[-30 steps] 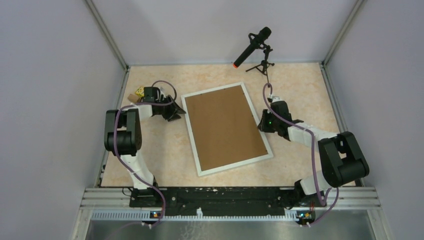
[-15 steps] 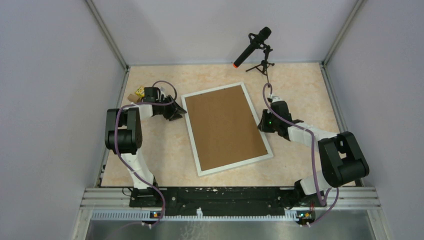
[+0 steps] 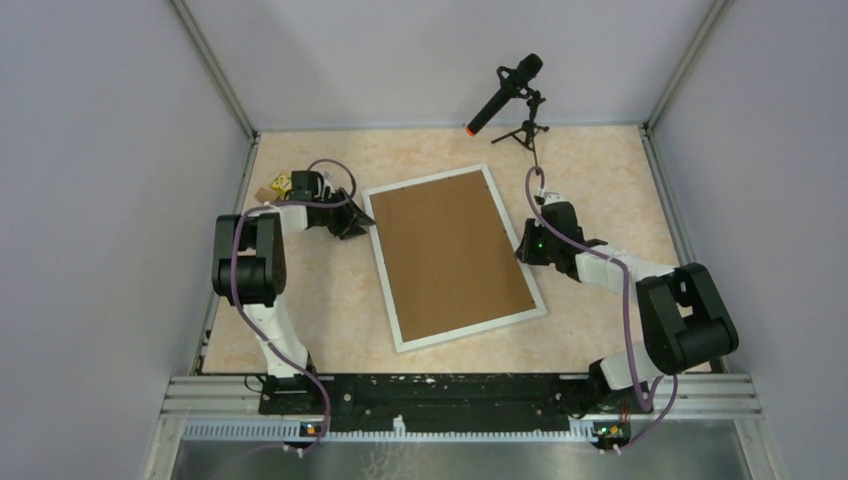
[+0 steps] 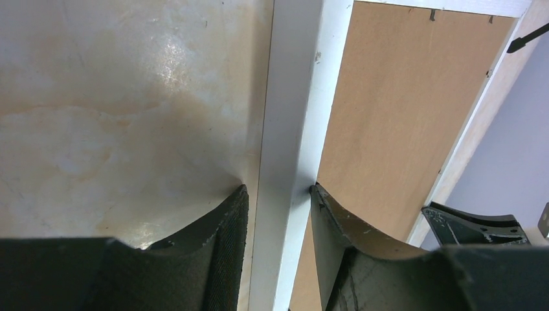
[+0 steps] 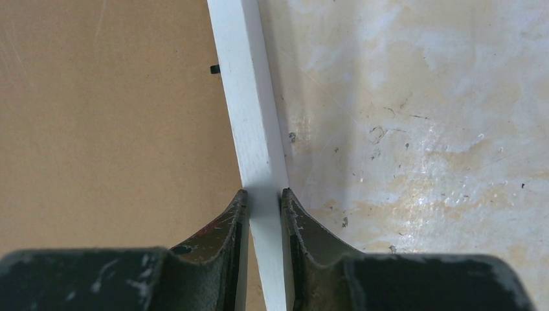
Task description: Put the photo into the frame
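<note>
Handling of the frame (image 3: 470, 329) is the step in hand, as we judge it. It lies flat on the table (image 3: 600, 180), back side up, with the brown backing board (image 3: 450, 255) seated inside its white moulding. The photo shows in none of our views. If it is already in the frame, it lies hidden under the board, and we cannot confirm that.

Both arms have taken the long sides. The left gripper (image 4: 278, 191) straddles the left rail near its far end, and the right gripper (image 5: 262, 194) straddles the right rail about midway along.

On the right, the jaws are drawn in narrow and pinch the white rail, with a finger pressed to each face: one on the board side, one on the table side. On the left, the jaws stand a little wider. The finger (image 4: 336, 240) on the board side touches the rail, while the outer one seems to sit a sliver off it. We cannot tell whether that grip is made.

The next move, as we see it, calls for a firm hold on both rails. After that comes a turn of the frame by the left arm while the right arm holds still. If the right arm shifts, the thin moulding could twist or slip from the pinch, and the board could shift in its seat.
</note>
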You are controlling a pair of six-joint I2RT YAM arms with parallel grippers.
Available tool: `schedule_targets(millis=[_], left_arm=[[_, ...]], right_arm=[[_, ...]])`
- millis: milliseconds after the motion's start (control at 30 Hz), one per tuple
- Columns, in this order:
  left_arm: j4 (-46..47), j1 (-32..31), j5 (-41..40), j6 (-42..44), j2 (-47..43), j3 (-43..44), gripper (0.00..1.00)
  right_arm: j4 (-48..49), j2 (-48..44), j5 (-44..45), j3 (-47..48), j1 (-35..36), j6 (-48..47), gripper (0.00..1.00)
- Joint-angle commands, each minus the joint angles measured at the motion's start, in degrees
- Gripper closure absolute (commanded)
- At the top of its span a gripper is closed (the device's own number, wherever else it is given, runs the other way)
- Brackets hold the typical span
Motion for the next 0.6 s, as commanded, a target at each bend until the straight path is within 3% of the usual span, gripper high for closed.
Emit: schedule_targets(millis=[0, 567], left_arm=[[-2.88, -1.12, -9.36, 2.92, 3.94, 0.26, 0.53], [-14.68, -6.84, -23.64, 6.59, 9.70, 8.26, 0.46]], right_arm=[[-3.04, 2.04, -2.16, -2.29, 0.55, -0.38, 1.00], [-2.58, 2.16, -3.24, -2.50, 0.60, -0.42, 1.00]])
